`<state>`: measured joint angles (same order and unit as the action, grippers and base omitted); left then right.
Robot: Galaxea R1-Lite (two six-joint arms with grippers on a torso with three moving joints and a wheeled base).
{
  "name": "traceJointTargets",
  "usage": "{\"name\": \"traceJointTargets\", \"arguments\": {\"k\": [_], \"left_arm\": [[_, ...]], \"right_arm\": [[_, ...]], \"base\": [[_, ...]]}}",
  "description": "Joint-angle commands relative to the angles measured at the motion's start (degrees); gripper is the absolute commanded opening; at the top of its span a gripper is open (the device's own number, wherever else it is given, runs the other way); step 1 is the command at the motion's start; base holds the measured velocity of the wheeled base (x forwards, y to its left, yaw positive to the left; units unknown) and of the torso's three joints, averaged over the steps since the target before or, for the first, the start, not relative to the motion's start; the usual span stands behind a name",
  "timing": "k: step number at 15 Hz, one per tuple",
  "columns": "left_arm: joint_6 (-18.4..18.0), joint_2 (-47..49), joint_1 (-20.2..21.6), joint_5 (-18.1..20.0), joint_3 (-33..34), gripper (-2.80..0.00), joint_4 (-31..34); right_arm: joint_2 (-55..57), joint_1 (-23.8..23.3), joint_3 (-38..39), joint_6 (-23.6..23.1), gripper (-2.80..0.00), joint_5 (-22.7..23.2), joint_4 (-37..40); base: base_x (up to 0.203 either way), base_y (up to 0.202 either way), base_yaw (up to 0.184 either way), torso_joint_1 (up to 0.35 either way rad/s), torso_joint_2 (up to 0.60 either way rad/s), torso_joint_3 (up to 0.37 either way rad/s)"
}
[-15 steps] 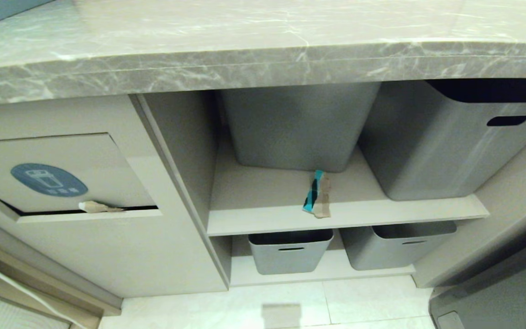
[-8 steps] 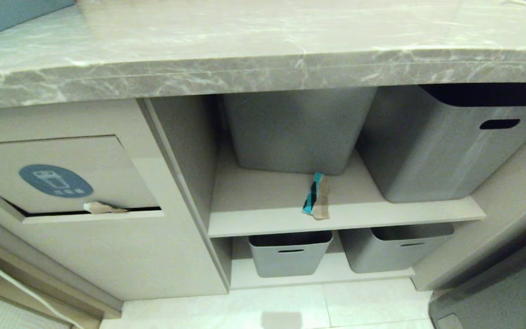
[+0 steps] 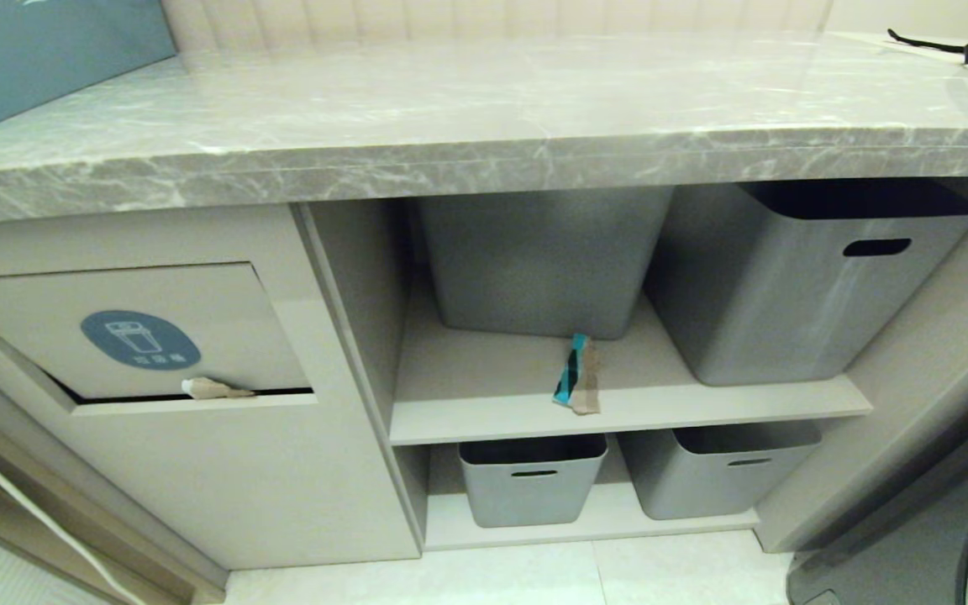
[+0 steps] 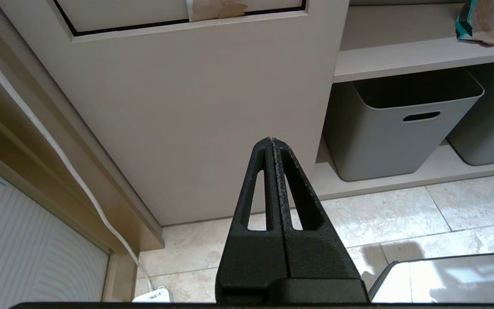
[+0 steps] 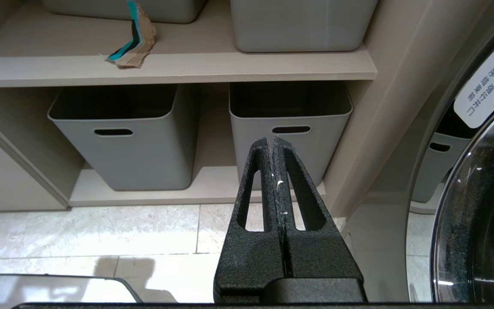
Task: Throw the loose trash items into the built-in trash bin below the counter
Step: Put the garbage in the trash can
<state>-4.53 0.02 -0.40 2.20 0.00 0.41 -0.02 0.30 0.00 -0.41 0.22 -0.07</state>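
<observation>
We see the counter [image 3: 484, 118] running across the top of the head view, its thick marble-look front edge overhanging the cabinetry below. On the left, under that edge, sits the built-in trash bin [image 3: 139, 336], a beige flap with a round blue sticker, tilted so that a dark slit shows along its lower edge. A plain brown scrap [image 3: 213, 388] is caught in that slit, half sticking out over the sill; the left wrist view shows it there too. To the right of the bin, on the upper shelf [image 3: 618, 407] of the open compartment, a teal-and-black printed scrap [image 3: 576, 385] lies near the front edge, in front of two large grey tubs [image 3: 786, 286], its upper end against the left one. Two smaller grey tubs [image 3: 533, 479] stand on the lower shelf. Neither arm appears in the head view. In its wrist view, our left gripper [image 4: 271, 141] hangs low before the cabinet panel under the flap, fingers pressed together on nothing. Our right gripper [image 5: 271, 140] hangs in front of the lower tubs, fingers likewise pressed together and empty. A round glass appliance door [image 5: 465, 193] stands at the far right.
</observation>
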Motion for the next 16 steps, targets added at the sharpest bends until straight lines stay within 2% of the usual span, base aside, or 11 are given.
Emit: {"name": "traceJointTargets", "arguments": {"k": [1, 6, 14, 16], "left_arm": [[0.0, 0.0, 0.0, -0.8, 0.0, -2.8, 0.0], [0.1, 0.0, 0.0, -1.2, 0.0, -2.8, 0.0], [0.2, 0.0, 0.1, -1.3, 0.0, -2.8, -0.2], [0.2, 0.0, 0.0, -1.2, 0.0, -2.8, -0.2]], "right_arm": [[-0.1, 0.0, 0.0, 0.0, -2.8, 0.0, 0.0], [-0.1, 0.0, 0.0, 0.0, -2.8, 0.0, 0.0], [-0.1, 0.0, 0.0, 0.0, -2.8, 0.0, 0.0], [-0.1, 0.0, 0.0, 0.0, -2.8, 0.0, 0.0]], "base": [[0.0, 0.0, 0.0, 0.002, 0.0, 0.036], [-0.013, 0.0, 0.0, 0.003, 0.0, 0.005], [-0.189, 0.0, 0.001, 0.004, 0.0, 0.003], [-0.06, 0.0, -0.001, -0.001, 0.0, 0.005]]}}
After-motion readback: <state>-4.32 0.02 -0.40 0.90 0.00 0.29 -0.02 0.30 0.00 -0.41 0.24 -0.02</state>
